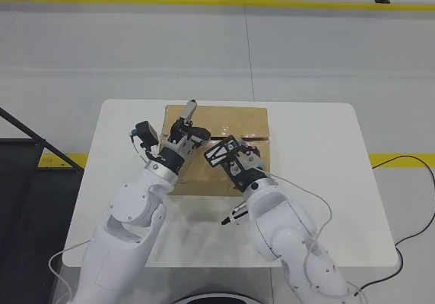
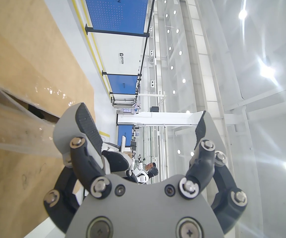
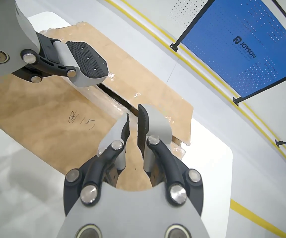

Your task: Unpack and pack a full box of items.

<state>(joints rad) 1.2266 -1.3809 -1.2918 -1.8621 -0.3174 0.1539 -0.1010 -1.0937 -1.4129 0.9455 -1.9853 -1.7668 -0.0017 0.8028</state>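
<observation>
A brown cardboard box (image 1: 236, 121) lies flat-topped on the white table (image 1: 316, 159), its flaps down and a clear-taped seam (image 3: 118, 99) running across the top. My left gripper (image 1: 191, 121) stands open over the box's left part; in its wrist view the left gripper (image 2: 143, 125) has one finger (image 2: 85, 122) down by the dark slit of the seam (image 2: 41, 113) and the other up in the air. My right gripper (image 3: 133, 122) sits slightly open, tips just over the seam near the box's middle, also seen in the top view (image 1: 227, 152). Nothing shows between its pads.
The box (image 3: 46, 105) has handwriting on its near flap. Bare table (image 3: 207, 154) lies to the right of and in front of the box. A black frame (image 1: 12, 121) stands off the table's left side, and a cable (image 1: 423, 197) trails on the floor at right.
</observation>
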